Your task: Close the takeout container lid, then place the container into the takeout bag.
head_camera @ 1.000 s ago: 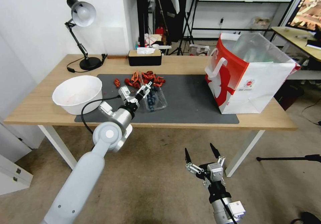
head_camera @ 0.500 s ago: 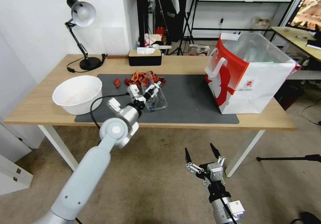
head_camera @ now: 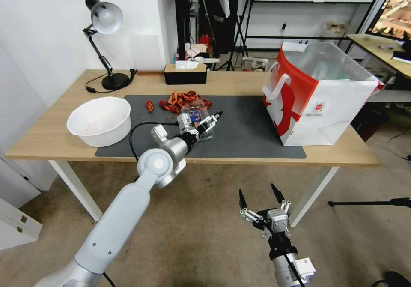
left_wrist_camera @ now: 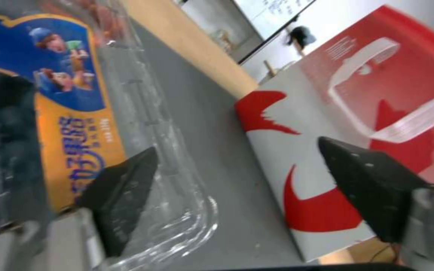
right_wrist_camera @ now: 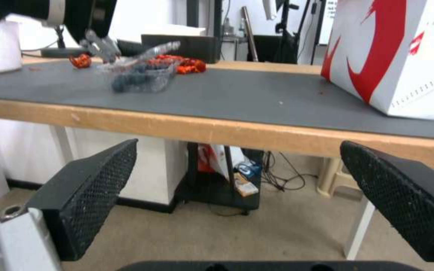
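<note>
1. Head view: at centre frame the left gripper works with fingers spread apart at the takeout container, which sits on the grey mat, its lid partly lowered. The takeout bag stands open at right, well apart. The right gripper hangs idle and wide open at lower centre, below the table edge. A white bowl sits at left; red scraps lie just behind the container.

2. Left wrist view: one dark finger presses the clear lid near its label, left of frame; the other finger stands free at right, gripping nothing. The red-and-white bag fills the right.

3. Right wrist view: the container appears upper left, lid visibly ajar above dark berries.

4. Risk, as a judgement: a one-sided push could skid the light box toward the scraps or leave the lid unlatched, spilling berries on lifting.
</note>
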Robot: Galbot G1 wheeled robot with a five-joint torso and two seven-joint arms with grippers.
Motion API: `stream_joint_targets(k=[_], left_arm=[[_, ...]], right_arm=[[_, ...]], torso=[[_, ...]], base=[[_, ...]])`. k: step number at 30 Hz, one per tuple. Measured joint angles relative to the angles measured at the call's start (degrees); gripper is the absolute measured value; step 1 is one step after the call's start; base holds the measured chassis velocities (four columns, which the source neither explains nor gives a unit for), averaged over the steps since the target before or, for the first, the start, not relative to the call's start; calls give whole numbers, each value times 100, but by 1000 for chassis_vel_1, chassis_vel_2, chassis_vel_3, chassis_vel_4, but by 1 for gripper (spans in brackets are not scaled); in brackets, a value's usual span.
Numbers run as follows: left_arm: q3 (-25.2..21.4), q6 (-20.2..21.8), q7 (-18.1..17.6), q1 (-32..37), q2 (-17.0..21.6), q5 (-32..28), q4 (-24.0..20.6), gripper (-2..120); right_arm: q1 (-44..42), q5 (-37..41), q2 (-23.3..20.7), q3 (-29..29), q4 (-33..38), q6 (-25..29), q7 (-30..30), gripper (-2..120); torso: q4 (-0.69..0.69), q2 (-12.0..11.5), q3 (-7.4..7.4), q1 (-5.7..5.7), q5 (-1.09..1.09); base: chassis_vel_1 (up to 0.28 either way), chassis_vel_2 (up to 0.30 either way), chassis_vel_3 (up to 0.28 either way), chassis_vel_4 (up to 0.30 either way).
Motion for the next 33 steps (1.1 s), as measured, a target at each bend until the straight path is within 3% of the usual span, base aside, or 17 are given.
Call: stream_joint_targets(k=[4, 6, 7, 13, 15, 16, 18, 19, 21, 27, 33], left_arm=[[8, 165, -161, -2, 60, 19, -23, 64], [10, 253, -240, -5, 104, 35, -33, 52], [10, 253, -240, -5, 104, 35, -33, 52], [8, 329, -322, -14, 189, 44, -42, 29], [8, 330, -324, -8, 216, 46, -50, 19], [8, 330, -324, -8, 216, 46, -50, 19], [10, 328, -325, -7, 236, 48, -51, 9], [10, 328, -325, -7, 236, 48, -51, 9], [13, 322, -327, -8, 269, 49, -51, 0], [7, 295, -334, 16, 314, 60, -41, 0], [-19, 267, -318, 47, 319, 79, -36, 0]], right_arm=[[94, 353, -108, 73, 178, -85, -159, 100], [257, 916, -261, 229, 350, -256, -368, 100], [257, 916, -261, 229, 350, -256, -368, 100], [925, 3009, -792, 793, 712, -943, -805, 100], [1310, 4287, -1047, 938, 846, -1459, -678, 100], [1310, 4287, -1047, 938, 846, -1459, -678, 100], [1716, 5376, -1252, 1000, 856, -1904, -486, 100], [1716, 5376, -1252, 1000, 856, -1904, -486, 100], [2240, 6287, -1434, 978, 706, -2329, -260, 100], [3645, 7229, -1620, 547, 18, -3010, 207, 100], [4506, 7679, -1634, 144, -540, -3453, 520, 100]], torso=[[0, 0, -1, 0, -1], [0, 0, 0, 0, 0], [0, 0, 0, 0, 0], [0, 0, 0, 0, 0], [-1, 0, 0, 0, 0], [-1, 0, 0, 0, 0], [1, 0, 0, 1, 1], [1, 0, 0, 1, 1], [0, 0, 0, 1, 0], [1, 0, 0, 1, -1], [1, -1, 0, 1, -2]], base=[[0, 0, 0, 0], [0, 0, 0, 0], [0, 0, 0, 0], [0, 0, 0, 0], [0, 0, 0, 0], [0, 0, 0, 0], [0, 0, 0, 0], [0, 0, 0, 0], [0, 0, 0, 0], [0, 0, 0, 0], [0, 0, 0, 0]])
